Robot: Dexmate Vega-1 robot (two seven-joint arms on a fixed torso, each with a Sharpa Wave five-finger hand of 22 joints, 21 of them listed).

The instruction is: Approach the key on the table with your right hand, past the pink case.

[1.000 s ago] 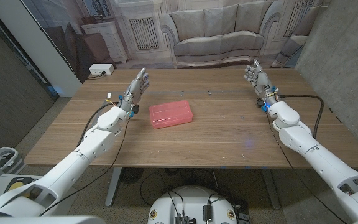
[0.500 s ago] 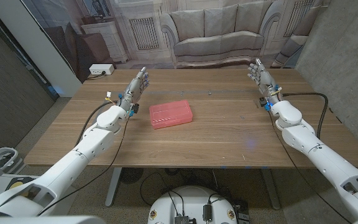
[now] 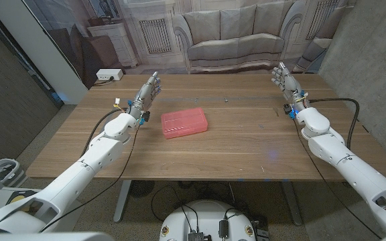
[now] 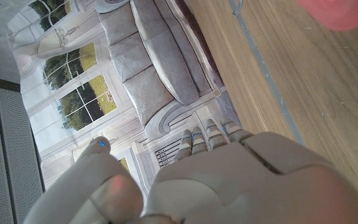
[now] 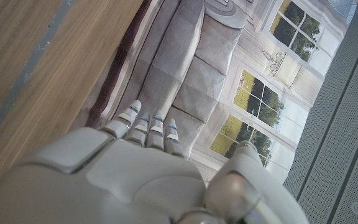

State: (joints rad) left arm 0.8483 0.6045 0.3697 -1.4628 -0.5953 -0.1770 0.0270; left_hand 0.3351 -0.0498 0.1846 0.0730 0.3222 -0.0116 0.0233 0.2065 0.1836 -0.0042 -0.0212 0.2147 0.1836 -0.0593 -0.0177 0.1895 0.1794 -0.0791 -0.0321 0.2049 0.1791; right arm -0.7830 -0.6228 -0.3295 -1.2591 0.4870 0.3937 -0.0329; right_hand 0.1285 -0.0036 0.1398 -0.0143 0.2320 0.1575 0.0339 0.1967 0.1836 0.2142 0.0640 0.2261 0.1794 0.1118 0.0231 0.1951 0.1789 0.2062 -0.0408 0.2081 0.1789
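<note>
The right hand (image 3: 284, 78) stands upright over the far right part of the desk (image 3: 246, 144), fingers (image 3: 279, 70) straight and slightly apart, holding nothing; in the right wrist view its palm side shows with the fingertips (image 5: 148, 127) reaching toward the printed sofa backdrop. Its white forearm (image 3: 334, 150) runs back toward the near right corner, with a black cable (image 3: 337, 114) looping beside it over the desk edge. The hand is well apart from the pink case (image 3: 184, 123), on the case's right and a little farther back. The case lies flat near the middle of the desk, lid closed. A small dark speck that may be the key (image 3: 226, 100) lies on the wood beyond the case, toward the far edge and to the case's right, between the case and the right hand; it is too small to tell for certain. The left hand (image 3: 148, 90) stands upright just left of the case and slightly beyond it, fingers extended and close together, holding nothing. In the left wrist view a blurred corner of the case (image 4: 347, 12) shows beyond its palm side. A white power strip (image 3: 108, 75) sits on the desk's far left corner
</note>
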